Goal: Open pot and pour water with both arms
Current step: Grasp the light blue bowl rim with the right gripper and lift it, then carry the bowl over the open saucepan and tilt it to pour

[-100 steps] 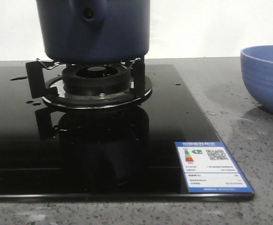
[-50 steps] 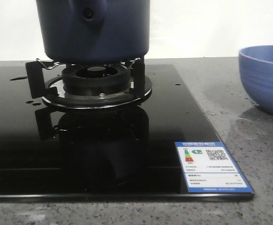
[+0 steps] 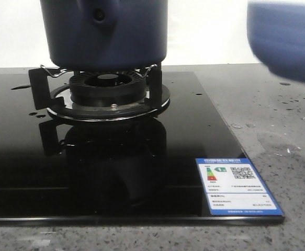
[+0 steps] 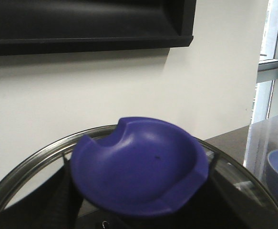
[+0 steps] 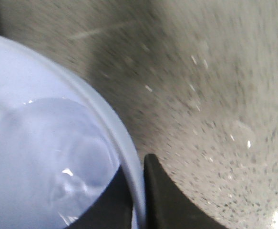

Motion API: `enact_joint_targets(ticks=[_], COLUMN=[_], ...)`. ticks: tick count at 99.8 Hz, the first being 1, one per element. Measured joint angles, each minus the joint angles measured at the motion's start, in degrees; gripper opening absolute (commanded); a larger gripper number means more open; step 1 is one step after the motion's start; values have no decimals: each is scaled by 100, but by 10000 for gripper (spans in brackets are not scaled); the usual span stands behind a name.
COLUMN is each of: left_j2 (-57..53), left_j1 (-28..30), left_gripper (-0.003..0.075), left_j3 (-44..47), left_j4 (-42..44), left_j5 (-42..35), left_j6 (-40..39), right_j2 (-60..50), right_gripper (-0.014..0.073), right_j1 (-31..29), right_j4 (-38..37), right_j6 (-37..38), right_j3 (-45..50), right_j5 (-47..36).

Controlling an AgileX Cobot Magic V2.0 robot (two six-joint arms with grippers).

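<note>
right wrist view: right gripper (image 5: 138, 191) pinching bowl (image 5: 48, 157) rim, water (image 5: 53, 157) inside, raised to pour toward pot (image 3: 104, 31); left gripper's state indeterminable, lid (image 4: 139, 171) close under its camera

The pot (image 3: 104, 31) is matte dark navy, its handle socket the same shade. Beneath it, the burner (image 3: 108, 86) and its stand are black above a silvery ring. The hob (image 3: 89, 157) is glossy black. At five o'clock on it sits a label (image 3: 238, 186) with a blue border and white panel, showing a QR code and green, yellow and red bars. The tabletop (image 3: 278, 130) is speckled grey. At two o'clock, the bowl (image 3: 285, 39) is a blurred periwinkle blue. The lid (image 4: 139, 171) has a deep blue knob and a silvery rim. The wall (image 4: 129, 86) is off-white.
</note>
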Motion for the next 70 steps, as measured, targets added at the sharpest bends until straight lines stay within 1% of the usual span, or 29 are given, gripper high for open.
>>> enact_joint_targets(ticks=[10,23,31,43,52,70], left_j2=[0,0,0,0,0,0], left_j1=[0,0,0,0,0,0], left_gripper=[262,262,262,262,262,262], left_j3=[0,0,0,0,0,0], left_j4=[-10,-43,-51,-51,-51,-51], left_j5=[0,0,0,0,0,-4], left_j6=[0,0,0,0,0,0], right_j2=[0,224,546,1139,1614,2481], right_gripper=[-60,-58,-58,-43,-39,-39], right_j1=[189,542,783,1209,1583,2316], right_j4=[0,0,0,-48,-256,-1105], right_j6=[-23,-36,-12,34,61,170], right_j3=[-697,-1843,-2557,-3721,-4465,-5822], right_j5=[309,798,1110,1247,1286,1317])
